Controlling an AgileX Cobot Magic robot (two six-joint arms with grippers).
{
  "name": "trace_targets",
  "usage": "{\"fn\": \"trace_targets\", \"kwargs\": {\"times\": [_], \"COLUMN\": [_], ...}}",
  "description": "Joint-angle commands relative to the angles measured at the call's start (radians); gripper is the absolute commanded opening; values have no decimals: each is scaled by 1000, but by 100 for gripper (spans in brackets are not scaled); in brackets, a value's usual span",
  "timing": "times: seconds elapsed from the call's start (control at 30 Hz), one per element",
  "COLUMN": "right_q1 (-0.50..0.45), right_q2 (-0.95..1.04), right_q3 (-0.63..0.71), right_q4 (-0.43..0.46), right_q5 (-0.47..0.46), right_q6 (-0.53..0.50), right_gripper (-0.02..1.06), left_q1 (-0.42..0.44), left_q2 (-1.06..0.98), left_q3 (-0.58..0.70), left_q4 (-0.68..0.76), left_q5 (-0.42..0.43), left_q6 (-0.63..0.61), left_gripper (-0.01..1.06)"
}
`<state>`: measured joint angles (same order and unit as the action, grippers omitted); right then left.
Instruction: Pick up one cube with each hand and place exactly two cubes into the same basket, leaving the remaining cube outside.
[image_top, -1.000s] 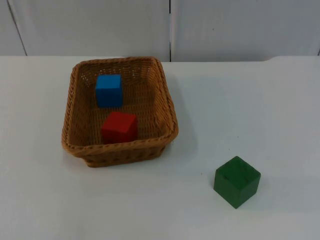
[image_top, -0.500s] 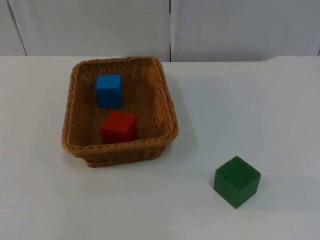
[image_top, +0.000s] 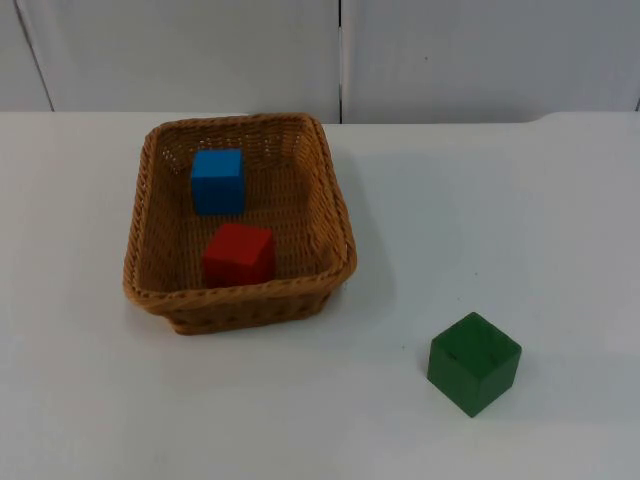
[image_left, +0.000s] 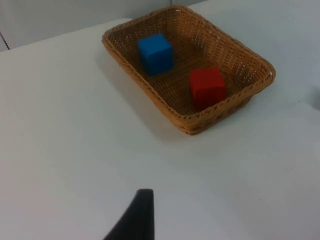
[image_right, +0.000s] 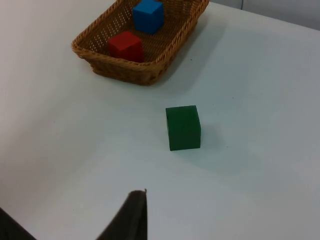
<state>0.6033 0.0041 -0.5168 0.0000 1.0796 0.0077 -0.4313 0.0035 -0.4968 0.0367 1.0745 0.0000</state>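
A woven brown basket (image_top: 335, 215) stands on the left half of the white table. Inside it lie a blue cube (image_top: 218, 180) toward the back and a red cube (image_top: 238, 254) toward the front, also seen as the blue cube (image_left: 155, 54) and red cube (image_left: 207, 87) from the left wrist. A green cube (image_top: 474, 362) rests on the table outside the basket, to the front right. My left gripper (image_left: 140, 215) waits well back from the basket (image_left: 225, 114), holding nothing. My right gripper (image_right: 131, 215) waits a short way off the green cube (image_right: 183, 127), also holding nothing.
The white table (image_top: 500, 220) runs back to a grey partition wall (image_top: 450, 55). The basket's rim (image_right: 125, 67) rises between the green cube and the two cubes inside.
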Motion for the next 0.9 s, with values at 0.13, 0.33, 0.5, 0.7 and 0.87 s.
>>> {"fn": "trace_targets", "kwargs": {"times": [0.13, 0.33, 0.5, 0.7, 0.87], "right_q1": [-3, -86, -192, -296, -364], "right_q2": [-4, -4, -4, -4, -4], "right_q3": [3, 3, 3, 3, 3], "right_q4": [5, 5, 5, 5, 9], "right_q5": [-2, -2, -2, -2, -2], "right_q6": [1, 1, 1, 1, 1], "right_gripper": [105, 105, 105, 105, 105], "left_q1": [3, 3, 3, 3, 3], "left_q2": [-3, -3, -3, -3, -3], "left_q3": [4, 4, 4, 4, 4], "left_q4": [1, 1, 1, 1, 1], "left_q5": [0, 0, 0, 0, 0], "left_q6": [0, 0, 0, 0, 0], "left_gripper": [105, 105, 105, 105, 105]}}
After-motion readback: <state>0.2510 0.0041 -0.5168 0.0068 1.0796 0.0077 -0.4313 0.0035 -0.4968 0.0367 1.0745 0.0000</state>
